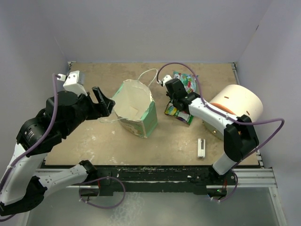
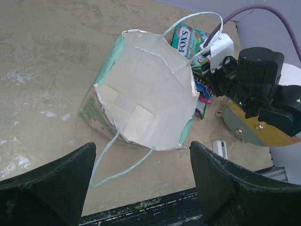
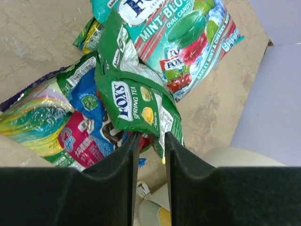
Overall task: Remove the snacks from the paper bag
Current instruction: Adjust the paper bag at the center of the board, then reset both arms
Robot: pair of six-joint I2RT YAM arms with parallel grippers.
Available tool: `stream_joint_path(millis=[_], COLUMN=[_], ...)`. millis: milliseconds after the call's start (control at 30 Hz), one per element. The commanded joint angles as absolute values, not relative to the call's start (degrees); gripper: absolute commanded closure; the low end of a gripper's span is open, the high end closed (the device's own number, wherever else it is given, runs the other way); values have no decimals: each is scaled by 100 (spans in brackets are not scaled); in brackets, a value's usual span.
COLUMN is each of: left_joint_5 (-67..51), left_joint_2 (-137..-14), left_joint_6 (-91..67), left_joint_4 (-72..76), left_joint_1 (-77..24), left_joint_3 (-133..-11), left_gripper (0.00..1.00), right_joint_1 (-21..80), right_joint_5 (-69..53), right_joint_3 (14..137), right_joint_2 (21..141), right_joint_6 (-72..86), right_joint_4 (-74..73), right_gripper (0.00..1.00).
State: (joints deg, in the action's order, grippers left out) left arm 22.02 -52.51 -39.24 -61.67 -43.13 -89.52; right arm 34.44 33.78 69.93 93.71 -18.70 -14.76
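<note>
The mint-green paper bag [image 1: 136, 106] stands at mid-table with its mouth wide open. In the left wrist view only white paper shows inside the bag [image 2: 146, 103]. The snacks [image 1: 181, 94] lie in a heap on the table to its right. My right gripper [image 3: 151, 139] hovers over the heap, open by a narrow gap. The lower edge of a green Fox's packet [image 3: 136, 103] hangs at its fingertips, on top of a mint packet [image 3: 183, 33] and a pink one [image 3: 82, 141]. My left gripper [image 2: 142, 155] stands open left of the bag, holding nothing, with a string handle [image 2: 110, 165] lying below it.
A big cream cylinder with a yellow-gold end [image 1: 235, 106] lies at the right, close behind the right arm. A small white stick [image 1: 201, 147] rests near the table's front edge. The black front rail [image 1: 155, 172] runs along the near side.
</note>
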Motion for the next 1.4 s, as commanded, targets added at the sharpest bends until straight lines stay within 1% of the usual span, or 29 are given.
stream_joint_path(millis=[0, 133, 233, 333, 400, 433, 467, 500, 633, 733, 833, 1033, 1233, 1367], left_joint_5=[2333, 2335, 2332, 2291, 2256, 2243, 2229, 2231, 2252, 2271, 2273, 2136, 1883, 1890], left_joint_2=[-5327, -5353, -5369, -5372, -5371, -5378, -5385, -5387, -5412, -5438, -5481, -5426, -5291, -5186], left_joint_6=[-3703, -3684, -3684, -3674, -3638, -3600, -3560, -3522, -3257, -2999, -2870, -2686, -2637, -2663], left_joint_4=[-6074, -6067, -6057, -6018, -5970, -5942, -5908, -5888, -5743, -5616, -5578, -5482, -5483, -5519], left_joint_1=[-4298, -4296, -4298, -4298, -4294, -4298, -4298, -4298, -4297, -4298, -4297, -4293, -4298, -4296], left_joint_3=[-9228, -9293, -9322, -9343, -9342, -9350, -9378, -9414, -9611, -9763, -10035, -10322, -10441, -10335], left_gripper=[16, 15, 15, 14, 14, 14, 12, 9, 1, 1, 1, 1, 1, 1], right_joint_1=[3443, 3445, 3442, 3444, 3442, 3445, 3438, 3440, 3443, 3441, 3445, 3444, 3440, 3441], right_joint_5=[3288, 3064, 2711, 2054, 1747, 1631, 1560, 1511, 1544, 1930, 2292, 2661, 3123, 3261], right_joint_3=[7186, 7360, 7563, 7832, 7924, 7960, 8022, 8092, 8395, 8667, 9173, 9852, 10512, 10632], right_joint_2=[8920, 8581, 8293, 7975, 7649, 7450, 7255, 7027, 6180, 5660, 5307, 4696, 4574, 4602], right_joint_6=[-1541, -1230, -858, -381, -88, 57, 222, 380, 731, 1147, 1646, 1849, 2518, 2781], right_joint_4=[-1802, -2053, -2355, -2660, -2689, -2678, -2654, -2665, -2739, -2890, -3438, -3989, -4922, -5251], right_gripper=[66, 57, 46, 31, 14, 3, 0, 0, 0, 0, 0, 0, 0, 0])
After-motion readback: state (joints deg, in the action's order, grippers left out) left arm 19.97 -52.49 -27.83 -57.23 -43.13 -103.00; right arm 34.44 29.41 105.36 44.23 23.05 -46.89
